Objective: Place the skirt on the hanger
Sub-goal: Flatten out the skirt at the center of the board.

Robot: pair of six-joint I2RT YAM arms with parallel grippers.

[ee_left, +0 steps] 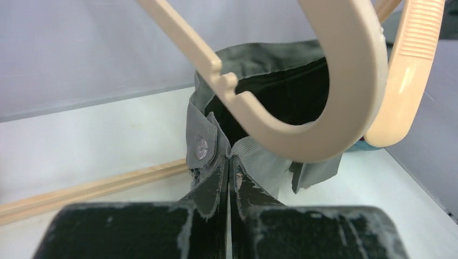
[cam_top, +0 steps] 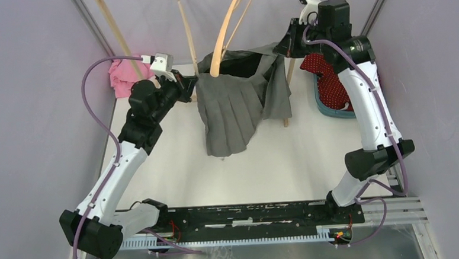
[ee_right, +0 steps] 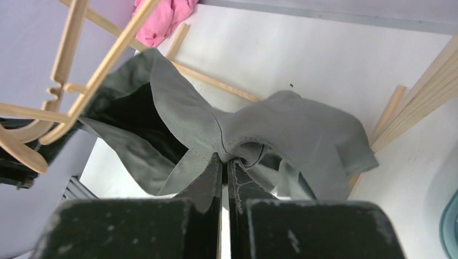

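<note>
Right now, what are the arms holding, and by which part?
Both hold the skirt by its waistband: left fingers beside the button, right fingers on the opposite side.

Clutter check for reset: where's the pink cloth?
Top view: pink cloth at the far-left corner of the table, left of the left gripper and the grey skirt.

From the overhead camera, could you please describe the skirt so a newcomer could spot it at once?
Look at the far middle of the white table, between the two arms. The skirt hangs there, held by the left gripper and the right gripper, at a beige hanger. It is the only grey, pleated garment; its neighbours are a pink cloth and a red dotted cloth.
</note>
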